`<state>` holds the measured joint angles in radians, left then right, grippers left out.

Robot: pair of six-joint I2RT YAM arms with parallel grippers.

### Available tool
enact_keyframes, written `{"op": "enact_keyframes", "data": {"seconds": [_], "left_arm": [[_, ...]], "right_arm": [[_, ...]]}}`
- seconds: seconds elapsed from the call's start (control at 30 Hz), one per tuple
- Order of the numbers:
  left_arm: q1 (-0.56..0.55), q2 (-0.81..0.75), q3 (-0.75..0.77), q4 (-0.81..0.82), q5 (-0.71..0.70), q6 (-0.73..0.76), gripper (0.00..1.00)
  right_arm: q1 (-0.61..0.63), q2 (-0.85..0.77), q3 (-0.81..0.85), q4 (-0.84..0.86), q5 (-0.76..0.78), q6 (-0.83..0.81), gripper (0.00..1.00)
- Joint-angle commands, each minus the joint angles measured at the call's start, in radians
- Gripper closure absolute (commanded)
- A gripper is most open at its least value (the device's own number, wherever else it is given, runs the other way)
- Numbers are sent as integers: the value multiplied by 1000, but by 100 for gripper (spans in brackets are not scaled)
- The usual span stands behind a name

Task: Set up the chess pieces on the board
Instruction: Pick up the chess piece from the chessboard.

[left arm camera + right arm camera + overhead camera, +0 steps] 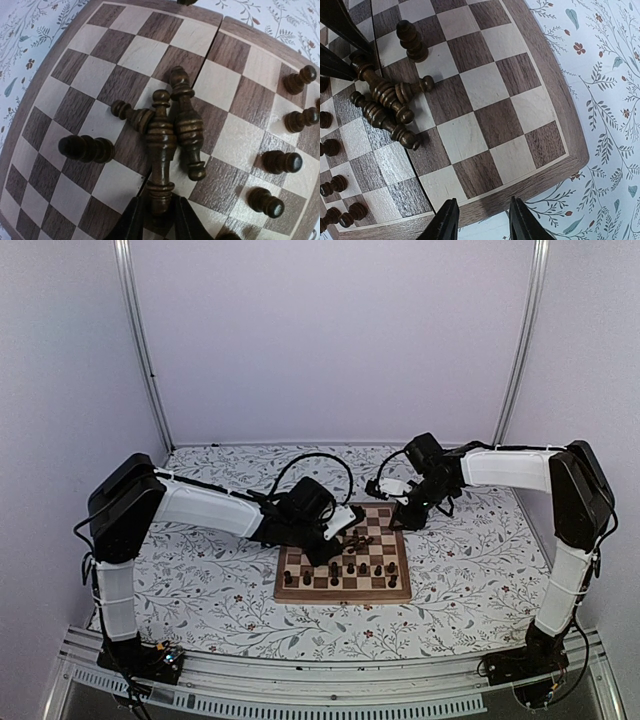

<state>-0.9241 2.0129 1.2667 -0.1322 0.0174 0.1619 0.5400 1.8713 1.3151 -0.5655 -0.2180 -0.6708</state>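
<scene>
The wooden board (391,585) lies mid-table. Three dark pieces lie in a heap near its middle (360,538). In the left wrist view my left gripper (161,217) is closing on the base of one tall fallen piece (161,137). A second tall piece (188,125) lies against it and a smaller one (131,114) crosses under it. Another piece (85,148) stands alone to the left. Several pawns (282,162) stand in a row at the right. My right gripper (482,222) is open and empty, above the board's right border. The heap (382,102) lies well to its left.
The floral table cloth (210,585) surrounds the board. More small pieces stand along the board's near rows (345,570). A black cable (310,462) loops behind the left arm. In the right wrist view one piece (411,40) stands by the heap.
</scene>
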Motion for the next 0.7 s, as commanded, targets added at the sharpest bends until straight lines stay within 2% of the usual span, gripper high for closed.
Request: {"op": "enact_keyframes", "data": {"seconds": [0.0,0.3,0.47,0.67], "left_arm": [[13,16,8,-3,7,8,79],[15,-45,-2,1,19,29,88],[39,-123,-33,31,22,41,91],[66,-160,-34,44,93,14,93]], "right_arm": [[-8,17,-11,15,5,2,62],[-10,17,0,7,-23,10,62],[-22,-4,75,-44,-144,33,61],[-22,28,178,-126,-300,41,59]]}}
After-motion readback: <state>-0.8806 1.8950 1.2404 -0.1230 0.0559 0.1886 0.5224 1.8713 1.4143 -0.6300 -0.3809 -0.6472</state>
